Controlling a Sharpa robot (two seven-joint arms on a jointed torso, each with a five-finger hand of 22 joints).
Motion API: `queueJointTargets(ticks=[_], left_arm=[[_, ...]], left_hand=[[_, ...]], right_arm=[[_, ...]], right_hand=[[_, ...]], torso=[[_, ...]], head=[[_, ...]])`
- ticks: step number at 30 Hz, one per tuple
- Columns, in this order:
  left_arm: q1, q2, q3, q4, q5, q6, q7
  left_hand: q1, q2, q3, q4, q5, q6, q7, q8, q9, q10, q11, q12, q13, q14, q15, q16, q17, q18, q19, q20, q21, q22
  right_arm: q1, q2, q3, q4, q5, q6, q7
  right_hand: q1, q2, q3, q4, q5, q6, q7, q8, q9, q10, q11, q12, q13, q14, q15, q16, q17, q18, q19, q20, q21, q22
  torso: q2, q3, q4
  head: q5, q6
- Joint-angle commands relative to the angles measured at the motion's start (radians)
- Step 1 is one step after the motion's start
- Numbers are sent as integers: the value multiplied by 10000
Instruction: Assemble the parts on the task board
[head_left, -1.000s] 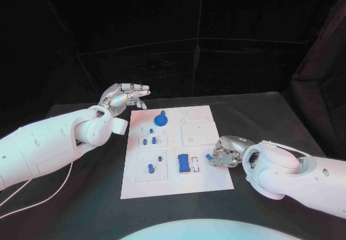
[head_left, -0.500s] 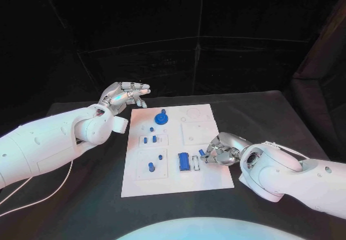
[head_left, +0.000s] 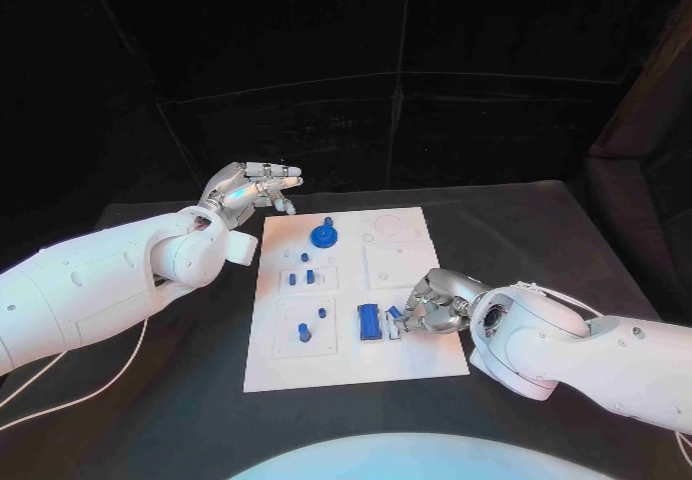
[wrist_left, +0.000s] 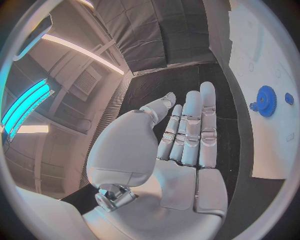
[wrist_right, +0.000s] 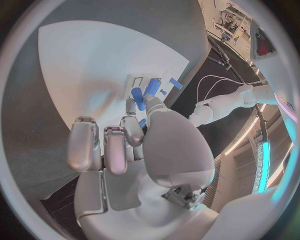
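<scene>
Task board (head_left: 418, 360) mid-table; right hand (head_left: 427, 308) pinches blue part (head_left: 395, 313) over it; left hand (head_left: 254, 188) open, empty.

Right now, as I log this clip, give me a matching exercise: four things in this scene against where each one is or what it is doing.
Things:
1. left hand
2. right hand
3. blue gear
4. task board

States:
A. flat, white, mid-table
B. raised off the board's far left corner, holding nothing
C. pinching a small blue part over the board
D. lies near the board's far edge

Pairs: 1-B, 2-C, 3-D, 4-A
</scene>
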Motion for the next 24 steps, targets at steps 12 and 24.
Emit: queueJointTargets(ticks=[12,24], left_arm=[[17,15,7,2,-14,160,14],[17,18,7,1,-14,152,12]], left_hand=[[-9,43,-14,1,30,20,-6,38,4,-43,-32,58,-9,-71,20,6,-8,144,-74,1,-67,-12],[-9,43,-14,1,30,20,-6,38,4,-43,-32,58,-9,-71,20,6,-8,144,-74,1,-67,-12]], right_arm=[[13,402,4,-273,-249,639,-395],[13,491,5,-412,-515,808,-654]], right_hand=[[-176,104,-9,126,158,156,-22,-29,44,12,38,-54,-49,646,19,30,803,-125,73,-30,9,71],[-349,173,-67,267,190,320,-81,18,104,69,-7,17,20,650,-16,38,821,-127,86,-56,22,96]], torso=[[-4,3,-4],[1,5,-13]], head=[[32,-21],[39,-28]])
